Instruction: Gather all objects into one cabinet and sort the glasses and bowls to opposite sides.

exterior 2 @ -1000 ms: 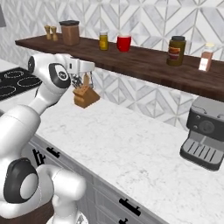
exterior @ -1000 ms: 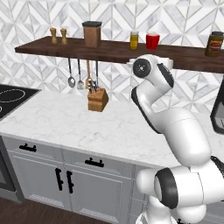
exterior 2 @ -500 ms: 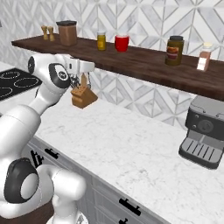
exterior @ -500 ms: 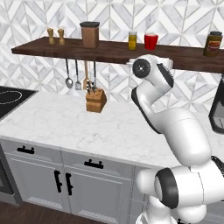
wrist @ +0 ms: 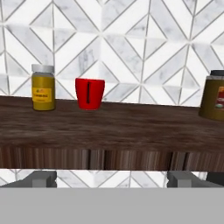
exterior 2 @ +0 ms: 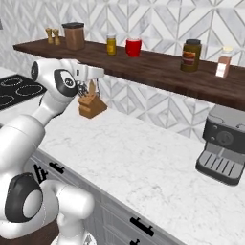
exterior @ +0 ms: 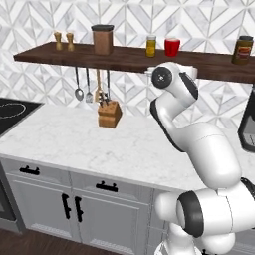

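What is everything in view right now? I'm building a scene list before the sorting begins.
red cup: one, red, on the wooden shelf, right of the yellow jar
yellow jar: one, yellow, on shelf
brown canister: one, brown, on shelf, left part
small shakers: two, tan, shelf's left end
dark jar: one, dark brown, on shelf
white-capped bottle: one, shelf's right part
knife block: one, wooden, on counter
hanging utensils: several, under shelf
coffee machine: one, grey, on counter
gripper: one, open, below shelf edge
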Motion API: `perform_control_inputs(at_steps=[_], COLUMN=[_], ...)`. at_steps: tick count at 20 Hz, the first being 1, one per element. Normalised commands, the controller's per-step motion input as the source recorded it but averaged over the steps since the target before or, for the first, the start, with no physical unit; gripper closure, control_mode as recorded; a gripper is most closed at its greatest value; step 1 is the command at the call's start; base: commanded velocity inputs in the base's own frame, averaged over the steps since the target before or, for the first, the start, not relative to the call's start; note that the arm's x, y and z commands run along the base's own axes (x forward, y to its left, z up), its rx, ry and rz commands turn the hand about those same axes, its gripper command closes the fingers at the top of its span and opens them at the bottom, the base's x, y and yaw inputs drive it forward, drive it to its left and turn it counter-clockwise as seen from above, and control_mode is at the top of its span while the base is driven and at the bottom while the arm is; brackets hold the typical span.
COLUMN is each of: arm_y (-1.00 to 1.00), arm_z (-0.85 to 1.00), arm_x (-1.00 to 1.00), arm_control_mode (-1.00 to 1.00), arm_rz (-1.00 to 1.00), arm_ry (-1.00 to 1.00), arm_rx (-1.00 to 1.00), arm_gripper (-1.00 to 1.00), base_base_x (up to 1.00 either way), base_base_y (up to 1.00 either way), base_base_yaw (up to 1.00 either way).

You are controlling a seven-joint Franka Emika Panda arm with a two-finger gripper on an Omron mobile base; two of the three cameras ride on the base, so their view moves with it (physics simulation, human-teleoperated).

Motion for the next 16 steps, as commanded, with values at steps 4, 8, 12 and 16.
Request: perform_control_inputs(at_steps=[4, 8, 12, 16], arm_y=[0.00, 0.00, 0.00, 0.00], arm_z=[0.00, 0.00, 0.00, 0.00], arm_x=[0.00, 0.00, 0.00, 0.00], arm_control_mode=[1.00, 1.00, 1.00, 1.00], arm_rz=[0.00, 0.00, 0.00, 0.00], arm_ry=[0.00, 0.00, 0.00, 0.00], arm_rx=[0.00, 0.00, 0.00, 0.00], arm_gripper=[-1.00, -1.00, -1.00, -1.00], base_base_x=[0.56, 0.01, 0.05, -0.06], base_base_y=[-0.89, -0.08, -0.02, 0.00], base_base_yaw=[0.06, -0.09, -0.69, -0.64])
